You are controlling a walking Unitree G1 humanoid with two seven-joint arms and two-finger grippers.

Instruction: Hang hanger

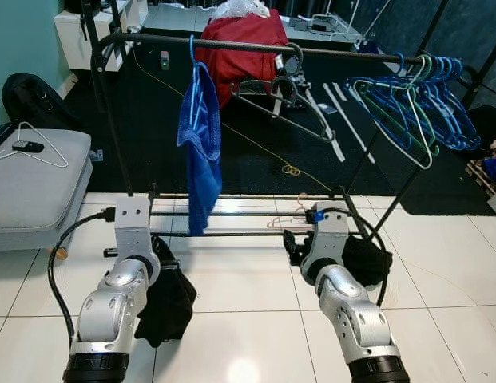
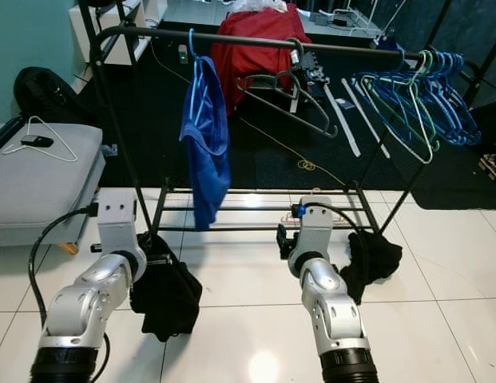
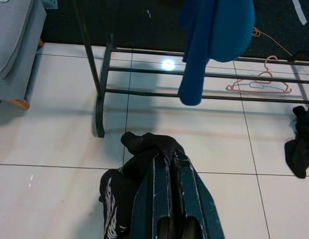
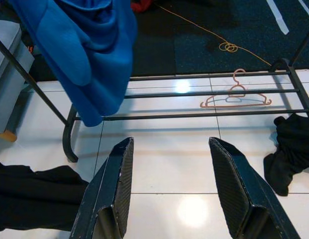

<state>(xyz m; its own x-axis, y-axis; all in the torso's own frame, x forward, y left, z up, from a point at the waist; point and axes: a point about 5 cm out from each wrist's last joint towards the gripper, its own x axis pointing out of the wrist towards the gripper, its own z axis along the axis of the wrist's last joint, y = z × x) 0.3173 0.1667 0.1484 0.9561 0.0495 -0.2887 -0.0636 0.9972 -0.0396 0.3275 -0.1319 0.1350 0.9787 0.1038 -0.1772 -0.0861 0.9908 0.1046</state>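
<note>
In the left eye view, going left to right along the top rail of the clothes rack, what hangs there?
Blue garment on a blue hanger → dark grey hangers near the middle → bunch of blue and green hangers at the right end.

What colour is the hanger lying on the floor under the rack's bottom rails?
Pink hanger, seen best in the right wrist view.
</note>
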